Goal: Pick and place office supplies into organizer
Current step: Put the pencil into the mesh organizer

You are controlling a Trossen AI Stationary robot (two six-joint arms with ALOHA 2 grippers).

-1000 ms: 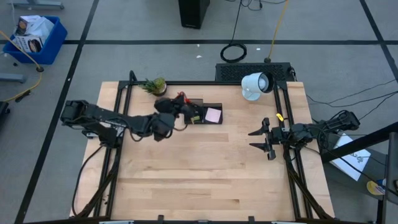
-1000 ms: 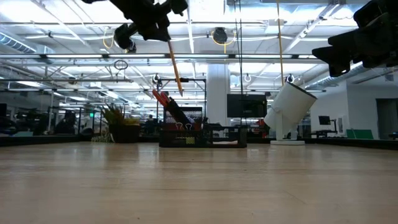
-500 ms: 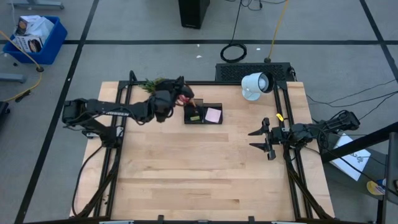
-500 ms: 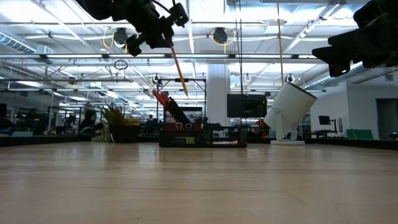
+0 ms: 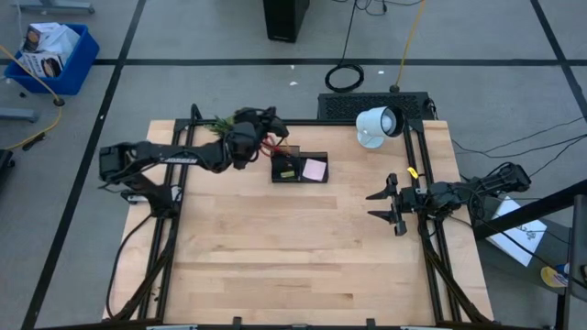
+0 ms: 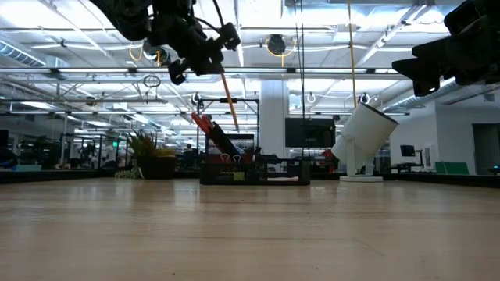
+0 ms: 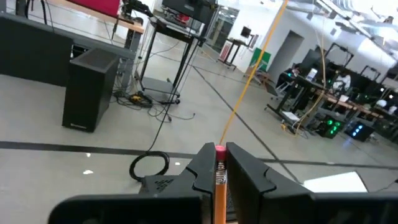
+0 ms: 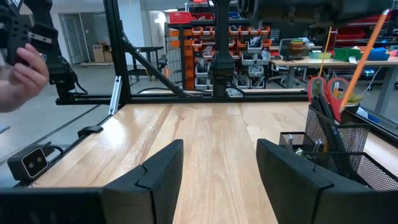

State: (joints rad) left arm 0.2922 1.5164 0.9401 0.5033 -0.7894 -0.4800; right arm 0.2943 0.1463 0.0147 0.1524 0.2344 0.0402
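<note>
My left gripper is shut on an orange pencil high above the far part of the table, over the cup section of the black mesh organizer. The pencil's tip hangs just above the red-handled scissors that stand in the cup. A pink sticky-note pad lies in the organizer's low tray. My right gripper is open and empty at the table's right side, its fingers apart and pointing at the organizer. My left gripper pinches the pencil near its eraser end between its two fingers, with the metal ferrule in the gap. The fingers are nearly level, pointing toward the far side. The pencil hangs below them, tilted, point down, clear of the organizer.
A small potted plant stands at the far edge, left of the organizer. A white round lamp-like device stands at the far right. A person's hand shows beyond the table's near side. Bare wood fills the middle and near part.
My left gripper has gone toward the table's far edge and a little right, carrying the pencil from in front of the organizer to over its cup section. The pencil stays tilted, and its tip has come lower and closer to the scissors.
</note>
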